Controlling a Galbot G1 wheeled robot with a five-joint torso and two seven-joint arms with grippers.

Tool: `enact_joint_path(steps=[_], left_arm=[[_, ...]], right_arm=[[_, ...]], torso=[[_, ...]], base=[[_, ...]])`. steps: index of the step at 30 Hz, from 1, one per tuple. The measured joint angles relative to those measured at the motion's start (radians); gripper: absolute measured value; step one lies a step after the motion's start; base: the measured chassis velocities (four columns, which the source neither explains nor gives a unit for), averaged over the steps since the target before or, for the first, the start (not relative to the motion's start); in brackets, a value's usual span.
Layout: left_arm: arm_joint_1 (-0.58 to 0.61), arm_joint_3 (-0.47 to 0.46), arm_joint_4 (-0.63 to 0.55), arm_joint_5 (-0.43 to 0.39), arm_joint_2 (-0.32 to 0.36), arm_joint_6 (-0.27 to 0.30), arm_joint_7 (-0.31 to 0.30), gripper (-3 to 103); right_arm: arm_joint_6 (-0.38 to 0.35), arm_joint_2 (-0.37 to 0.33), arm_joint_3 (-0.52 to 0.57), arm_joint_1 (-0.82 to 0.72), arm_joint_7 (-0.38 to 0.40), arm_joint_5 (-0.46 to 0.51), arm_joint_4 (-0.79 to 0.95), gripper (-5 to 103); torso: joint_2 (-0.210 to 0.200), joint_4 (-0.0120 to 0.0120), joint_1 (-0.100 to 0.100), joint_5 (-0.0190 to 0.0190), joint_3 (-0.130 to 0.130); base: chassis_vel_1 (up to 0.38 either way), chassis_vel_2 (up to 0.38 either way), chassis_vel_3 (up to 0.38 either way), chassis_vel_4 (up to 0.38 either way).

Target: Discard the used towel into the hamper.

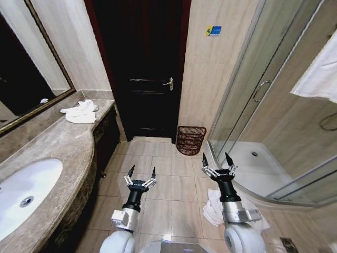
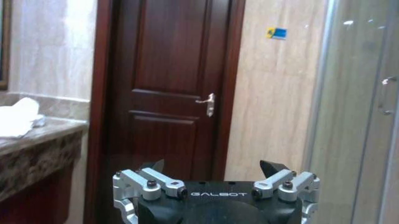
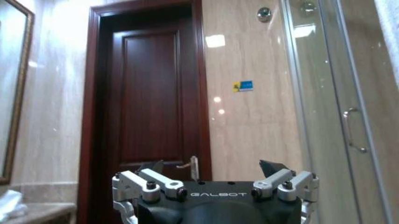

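Both arms are held out level over the beige tiled floor (image 1: pixel 163 182), pointing toward the dark wooden door (image 1: pixel 142 68) at twelve o'clock. The left gripper (image 1: pixel 141 174) is holding its fingers spread apart and gripping nothing; the right gripper (image 1: pixel 219 161) is doing the same, slightly further forward. The small round dark red-brown openwork wire hamper (image 1: pixel 190 140) is standing on the floor against the wall, just beside the door frame, at about eleven o'clock from the right gripper and well apart from it. A crumpled white towel (image 1: pixel 80 112) is lying on the mottled stone counter (image 1: pixel 58 147) at ten o'clock. Another white cloth (image 1: pixel 212 206) is lying on the floor at the base of the right arm, beside the glass shower enclosure (image 1: pixel 263 105).
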Motion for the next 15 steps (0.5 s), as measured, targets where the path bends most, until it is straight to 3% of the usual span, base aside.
enact_joint_path(steps=[9, 12, 15], left_arm=[[-0.007, 0.0, -0.007, 0.015, 0.0, 0.006, -0.042, 100], [-0.012, -0.011, -0.013, 0.027, 0.0, 0.006, -0.1, 100], [-0.012, -0.013, -0.021, 0.024, 0.0, 0.006, -0.104, 100]], right_arm=[[-0.046, 0.007, -0.002, -0.021, 0.013, -0.023, 0.023, 100], [-0.061, 0.014, -0.009, -0.028, 0.013, -0.023, 0.044, 100], [-0.062, 0.018, -0.01, -0.03, 0.01, -0.023, 0.049, 100]], torso=[[0.0, 0.0, 0.0, 0.0001, 0.0], [0.0, 0.0, 0.0, -0.0001, 0.0], [0.0, 0.0, 0.0, 0.0, 0.0]], base=[[0.0, 0.0, 0.0, 0.0], [0.0, 0.0, 0.0, 0.0], [0.0, 0.0, 0.0, 0.0]])
